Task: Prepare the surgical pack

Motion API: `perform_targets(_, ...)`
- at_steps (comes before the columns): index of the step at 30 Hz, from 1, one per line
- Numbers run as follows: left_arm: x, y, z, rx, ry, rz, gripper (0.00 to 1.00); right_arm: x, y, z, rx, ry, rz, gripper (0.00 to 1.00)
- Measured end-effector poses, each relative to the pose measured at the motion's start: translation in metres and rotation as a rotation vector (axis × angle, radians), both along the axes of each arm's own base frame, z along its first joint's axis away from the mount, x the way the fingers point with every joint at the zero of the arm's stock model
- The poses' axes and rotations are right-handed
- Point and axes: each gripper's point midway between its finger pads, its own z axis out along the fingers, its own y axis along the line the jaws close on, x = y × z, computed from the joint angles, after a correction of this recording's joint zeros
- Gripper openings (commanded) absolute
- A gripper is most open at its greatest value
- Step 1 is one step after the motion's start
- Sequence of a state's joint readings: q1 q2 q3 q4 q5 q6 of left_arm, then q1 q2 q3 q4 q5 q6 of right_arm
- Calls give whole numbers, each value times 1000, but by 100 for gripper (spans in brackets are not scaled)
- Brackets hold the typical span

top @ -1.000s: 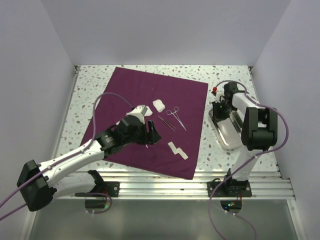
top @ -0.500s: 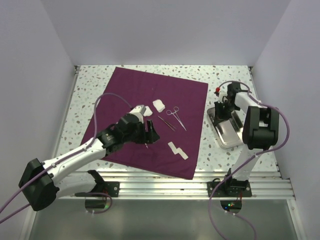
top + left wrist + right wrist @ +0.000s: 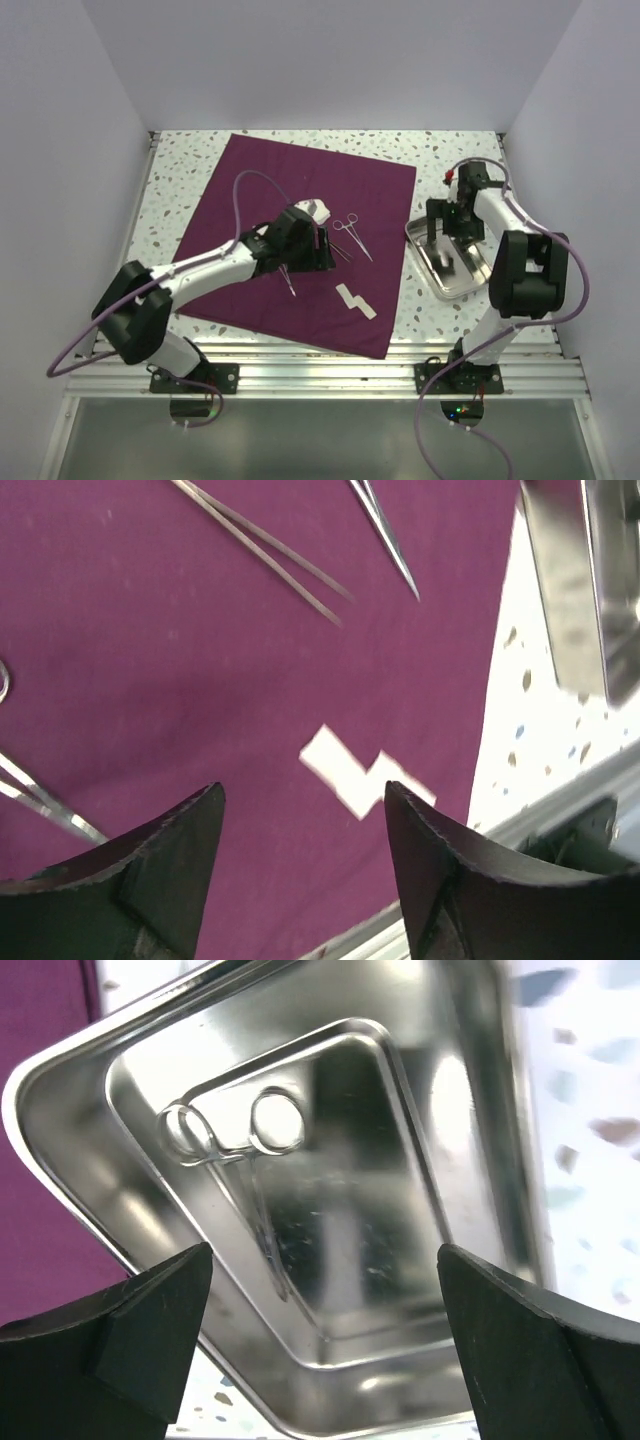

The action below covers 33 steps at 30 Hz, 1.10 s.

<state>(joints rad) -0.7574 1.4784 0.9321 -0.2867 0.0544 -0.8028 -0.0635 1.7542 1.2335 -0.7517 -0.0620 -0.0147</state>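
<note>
few steps look done: purple cloth lies unfolded on the surface, clamps on it, one clamp in the tray; left end effector and right end effector spread, empty.

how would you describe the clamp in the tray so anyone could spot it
Right of the large purple cloth sits a silver metal tray. On its floor lies a thin metal clamp with two ring handles. It is the only instrument in the tray; the other instruments lie on the cloth.
</note>
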Motion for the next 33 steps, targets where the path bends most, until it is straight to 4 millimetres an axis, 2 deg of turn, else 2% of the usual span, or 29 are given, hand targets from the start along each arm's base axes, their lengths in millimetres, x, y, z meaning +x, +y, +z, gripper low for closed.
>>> perform_targets(3,21,-12,-7,29,28,60,66,3,-1,23,-115,-57,-55,99)
perform_targets(8,56,-28,-21,121,102,199,65,16,17,62,-213,-144,-132,99)
perform_targets(11,73,-36,-32,174,129,280,64,11,26,75,-178,-202,-149,99)
perform_targets(14,79,-39,-47,254,166,358,63,-5,35,89,-110,-258,-155,97)
perform_targets(17,87,-41,-57,310,186,425,59,-6,40,104,-78,-308,-155,95)
perform_targets(19,89,-41,-61,345,198,464,59,-5,43,105,-70,-316,-152,95)
perform_targets(26,90,-34,-58,393,212,560,58,-12,58,87,-14,-290,-125,94)
perform_targets(33,94,-34,-69,429,232,605,56,-11,65,106,27,-361,-114,94)
